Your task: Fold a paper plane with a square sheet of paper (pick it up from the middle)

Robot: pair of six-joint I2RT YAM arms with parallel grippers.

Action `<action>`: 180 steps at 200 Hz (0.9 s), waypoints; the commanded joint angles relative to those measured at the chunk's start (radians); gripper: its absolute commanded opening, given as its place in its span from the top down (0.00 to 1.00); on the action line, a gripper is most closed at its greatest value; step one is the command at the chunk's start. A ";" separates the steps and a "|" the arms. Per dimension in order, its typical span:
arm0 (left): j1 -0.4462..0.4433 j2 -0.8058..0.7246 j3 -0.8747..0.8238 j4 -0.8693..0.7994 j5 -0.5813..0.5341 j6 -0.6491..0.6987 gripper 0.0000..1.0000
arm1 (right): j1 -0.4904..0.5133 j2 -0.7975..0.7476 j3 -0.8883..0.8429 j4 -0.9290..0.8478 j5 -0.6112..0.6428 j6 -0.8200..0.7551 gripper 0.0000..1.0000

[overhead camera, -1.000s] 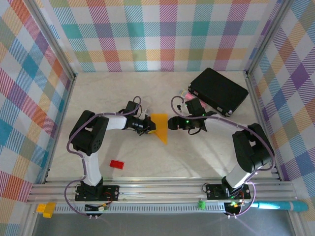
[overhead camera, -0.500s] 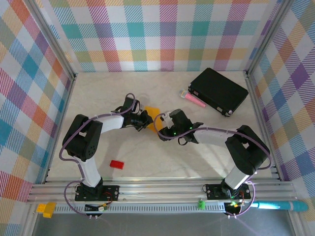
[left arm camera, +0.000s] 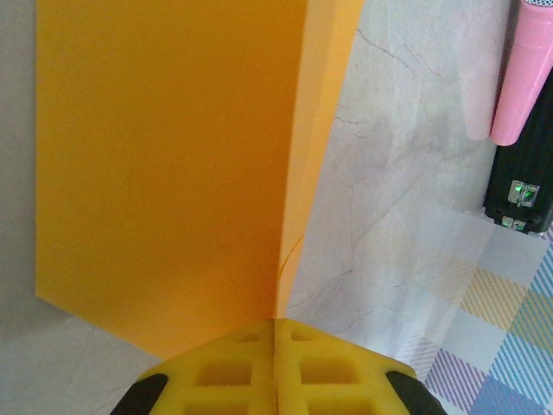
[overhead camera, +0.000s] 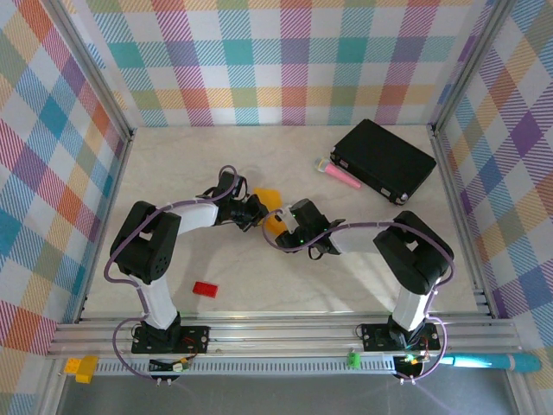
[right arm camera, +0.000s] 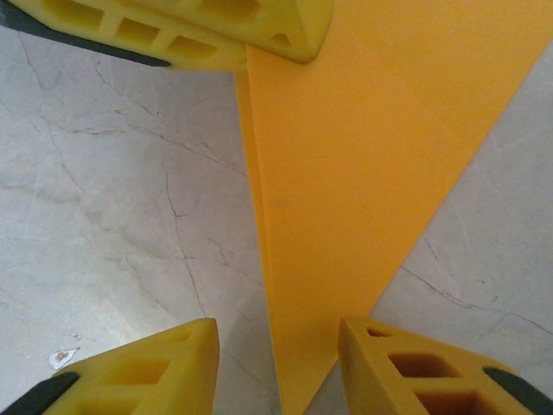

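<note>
The square sheet of paper (left arm camera: 173, 156) is orange-yellow and folded into a pointed shape with a long crease. My left gripper (left arm camera: 275, 324) is shut on that crease at the paper's near edge. In the top view the paper (overhead camera: 270, 201) sits mid-table, between the left gripper (overhead camera: 256, 210) and the right gripper (overhead camera: 278, 233). My right gripper (right arm camera: 278, 337) is open, its fingers (right arm camera: 138, 372) astride the paper's narrow tip (right arm camera: 302, 380) with a gap on the left side only. The left gripper's yellow fingers (right arm camera: 216, 26) pinch the paper's far end in the right wrist view.
A black box (overhead camera: 384, 161) lies at the back right with a pink stick (overhead camera: 342, 176) beside it. A small red block (overhead camera: 205, 290) lies front left. Checked walls and metal posts ring the marble tabletop (overhead camera: 173, 164).
The right gripper swung left and nearer, to the paper's tip, and its jaws narrowed. The left gripper turned the paper, which now looks smaller from above.
</note>
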 commanded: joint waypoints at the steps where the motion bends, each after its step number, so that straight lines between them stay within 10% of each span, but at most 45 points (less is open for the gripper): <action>1: -0.009 0.007 0.030 -0.045 0.013 -0.005 0.92 | 0.005 0.020 0.018 0.040 0.012 -0.026 0.60; 98: 0.050 0.085 0.132 -0.165 0.105 0.133 0.78 | 0.003 0.048 0.000 0.040 0.036 -0.050 0.65; 180: 0.065 0.125 0.205 -0.261 0.108 0.235 0.95 | 0.004 0.028 0.011 0.005 0.062 -0.056 0.64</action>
